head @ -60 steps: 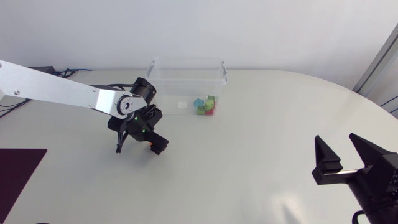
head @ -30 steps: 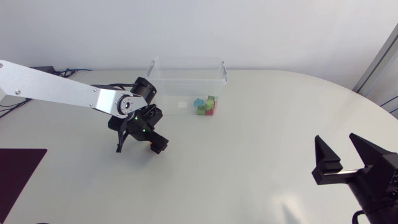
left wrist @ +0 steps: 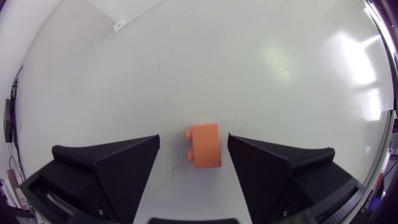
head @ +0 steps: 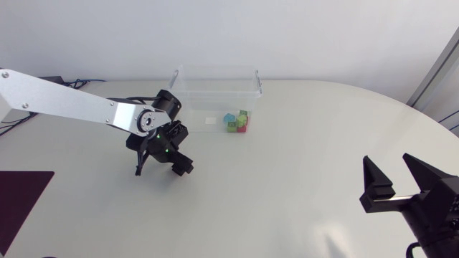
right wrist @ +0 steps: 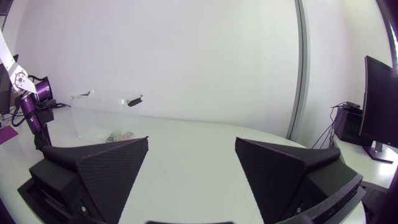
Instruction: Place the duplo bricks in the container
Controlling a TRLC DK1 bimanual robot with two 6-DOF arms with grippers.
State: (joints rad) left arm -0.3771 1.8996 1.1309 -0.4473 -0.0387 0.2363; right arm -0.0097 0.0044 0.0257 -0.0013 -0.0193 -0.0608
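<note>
Left end effector [head: 161,168] has closed somewhat since the earlier frame; otherwise no change. It hangs low over the white worktop [head: 287,186], fingers spread, straddling a small orange duplo brick [left wrist: 206,145]. Neither finger touches the brick, which lies flat on the worktop, so this looks like alignment ahead of a pinch. Clear plastic rectangular container [head: 215,69] sits at the far edge, lid off, near the left arm. It holds a cluster of cyan, green and pink bricks [head: 237,122] in one corner. Right end effector [head: 387,159] is parked at the near right corner, spread, empty.
</note>
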